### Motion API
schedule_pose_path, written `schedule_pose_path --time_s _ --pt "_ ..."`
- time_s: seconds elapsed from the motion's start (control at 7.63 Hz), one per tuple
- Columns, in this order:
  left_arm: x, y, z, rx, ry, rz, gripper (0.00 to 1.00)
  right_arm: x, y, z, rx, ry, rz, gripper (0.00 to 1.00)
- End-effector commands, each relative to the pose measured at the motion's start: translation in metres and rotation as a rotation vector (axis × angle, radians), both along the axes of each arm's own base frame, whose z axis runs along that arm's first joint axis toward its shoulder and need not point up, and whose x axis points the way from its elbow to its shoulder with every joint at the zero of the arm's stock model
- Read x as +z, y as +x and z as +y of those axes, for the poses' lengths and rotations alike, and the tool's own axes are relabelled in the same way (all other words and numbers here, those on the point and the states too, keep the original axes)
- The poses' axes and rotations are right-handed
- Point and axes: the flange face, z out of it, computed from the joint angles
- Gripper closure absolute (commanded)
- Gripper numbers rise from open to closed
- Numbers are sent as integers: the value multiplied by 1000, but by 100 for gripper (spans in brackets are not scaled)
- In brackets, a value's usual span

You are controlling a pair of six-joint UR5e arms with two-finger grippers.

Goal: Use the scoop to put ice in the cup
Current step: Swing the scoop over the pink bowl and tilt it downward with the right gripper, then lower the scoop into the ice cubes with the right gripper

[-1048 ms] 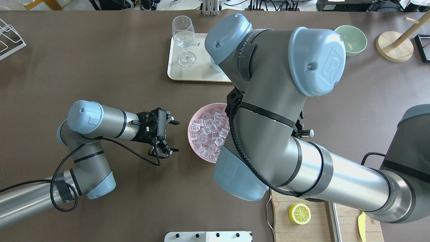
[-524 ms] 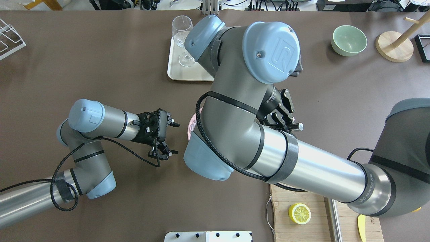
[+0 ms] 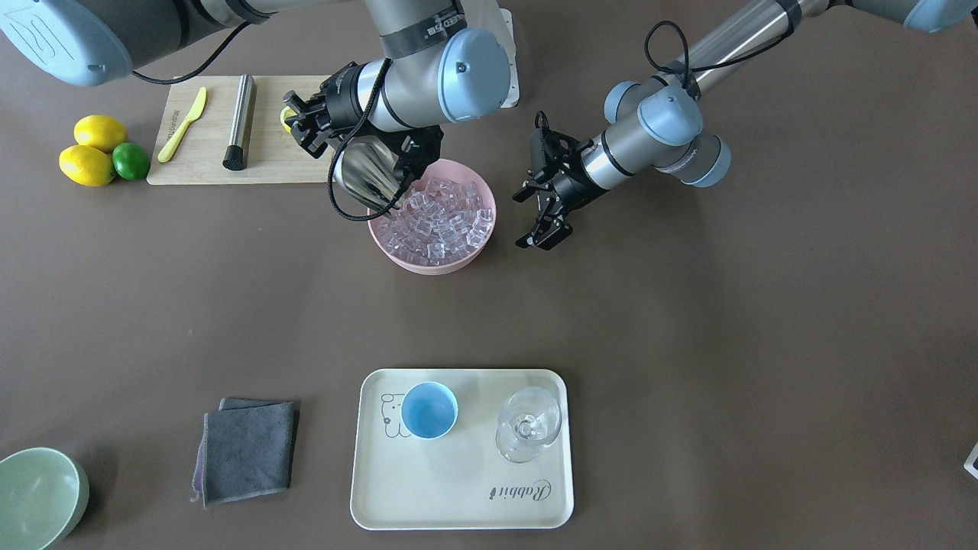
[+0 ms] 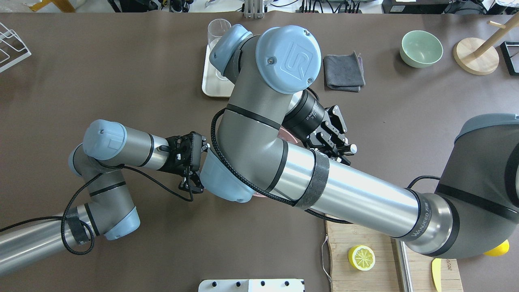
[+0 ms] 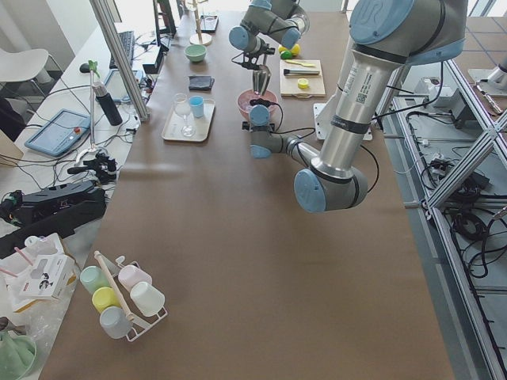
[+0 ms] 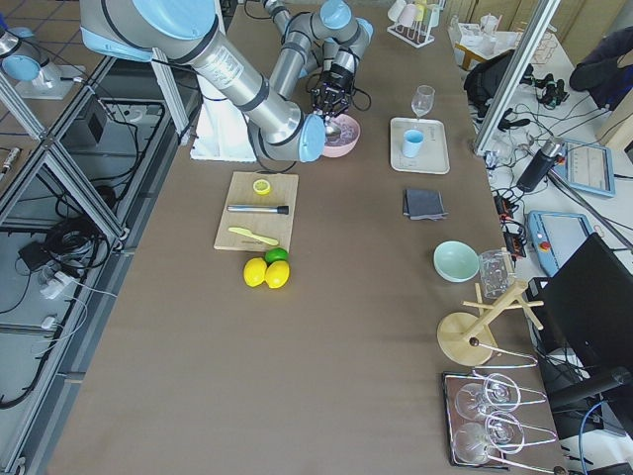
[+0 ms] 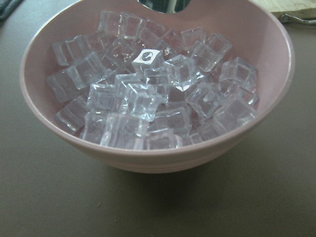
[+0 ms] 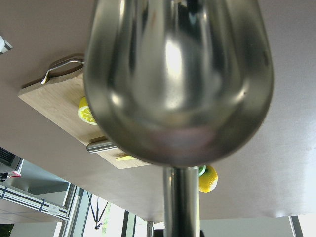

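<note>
Since a second ago the right arm has swung across toward the robot's left. In the overhead view it now covers nearly all of the pink bowl (image 3: 428, 267) and has uncovered the grey cloth (image 4: 342, 73). The left arm has kept its place.

The left gripper (image 3: 539, 218) hangs just beside the bowl with its fingers spread apart and nothing between them. Its wrist camera looks straight into the bowl. The ice (image 3: 443, 218) lies heaped in the bowl, filling it close to the rim.

The scoop (image 3: 365, 174) hangs at the bowl's edge toward the robot's right. Its trough points down over the rim and its handle runs up into the right gripper (image 4: 342, 148). The fingers are clamped on the handle. Whether the scoop's lip touches the ice cannot be told.

Across the table, well apart from the bowl, stands a cream tray (image 3: 458, 496). The cup (image 3: 429, 410) stands upright on the tray beside a stemmed glass (image 3: 529, 424), and no ice can be seen in it. The cloth lies beside the tray toward the robot's right, with a green bowl (image 4: 421, 48) beyond it.
</note>
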Motion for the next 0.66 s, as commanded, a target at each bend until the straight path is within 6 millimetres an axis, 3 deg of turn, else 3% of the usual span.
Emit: schedule_pose_path --time_s 0.0,0.52 --pt "1 0 0 -2 0 0 2 7 -16 7 -14 -7 23 100" --pt "4 -1 0 -7 0 -5 2 15 -40 14 -10 6 22 100"
